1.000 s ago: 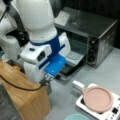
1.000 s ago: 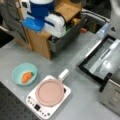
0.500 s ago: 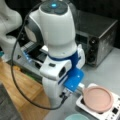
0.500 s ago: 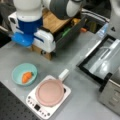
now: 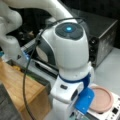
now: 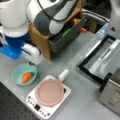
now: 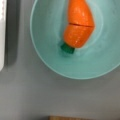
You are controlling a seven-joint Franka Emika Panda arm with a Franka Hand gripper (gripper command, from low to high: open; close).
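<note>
Arm has swung over the bowl point(image 6: 24, 75) — carrot point(image 7: 78, 25) below; pincer grip unclear.

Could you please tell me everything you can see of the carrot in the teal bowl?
The carrot is an orange, plastic-looking toy with a fine seam across its body, as if made of two joined pieces, and a small dark green stub at its thick end. It lies on its side inside the teal bowl, resting on the bowl's floor, apart from the rim. In a front view the carrot sits in the bowl on the grey table, beside the white hob with the pink pan. Nothing else touches it; the gripper hovers above the bowl.
</note>
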